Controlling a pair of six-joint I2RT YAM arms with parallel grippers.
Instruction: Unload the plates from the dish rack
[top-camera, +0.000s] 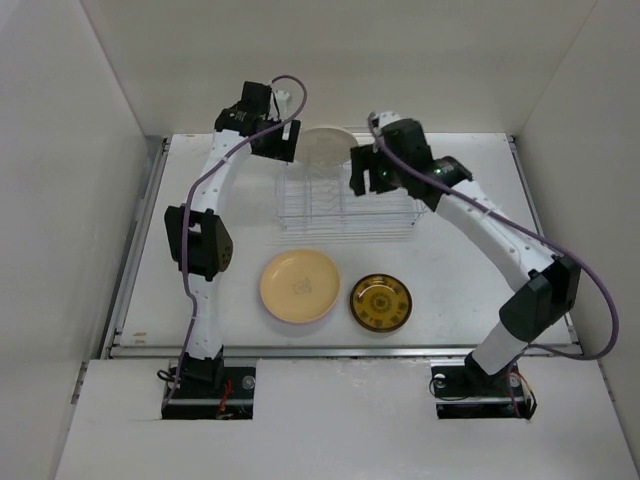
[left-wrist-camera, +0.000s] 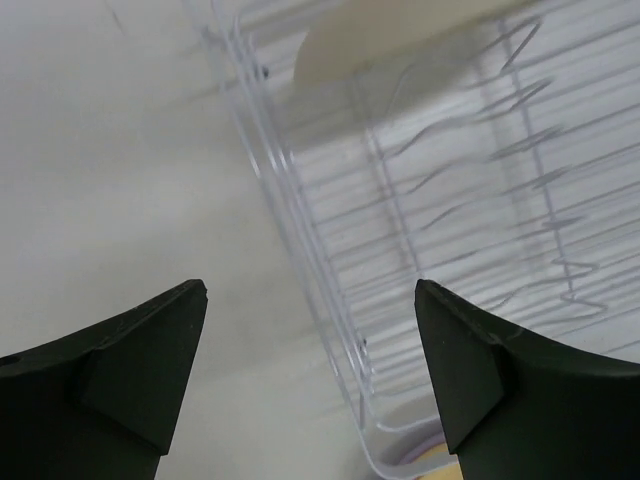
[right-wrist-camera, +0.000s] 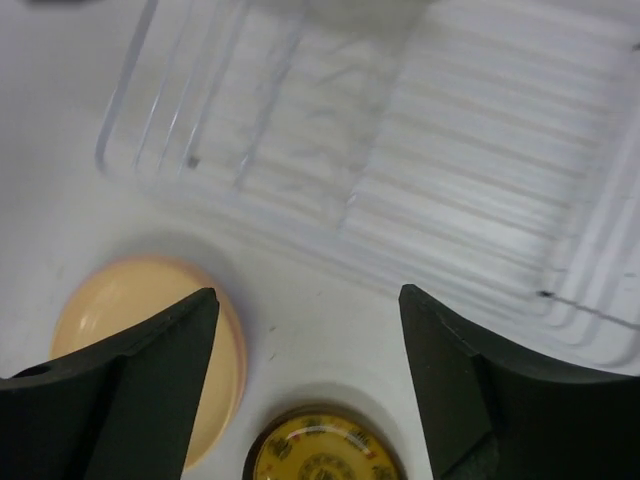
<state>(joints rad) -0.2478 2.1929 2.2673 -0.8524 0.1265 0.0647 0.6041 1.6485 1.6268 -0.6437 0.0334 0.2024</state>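
Lab test cell, plain white walls

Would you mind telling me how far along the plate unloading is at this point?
Done: the yellow plate and the brown-and-yellow patterned plate lie flat on the table, on the near side of the dish rack. In hand: nothing; the left hand and right hand are both open and empty, near the rack. Left: one cream plate at the rack's far end, the only plate visible there.
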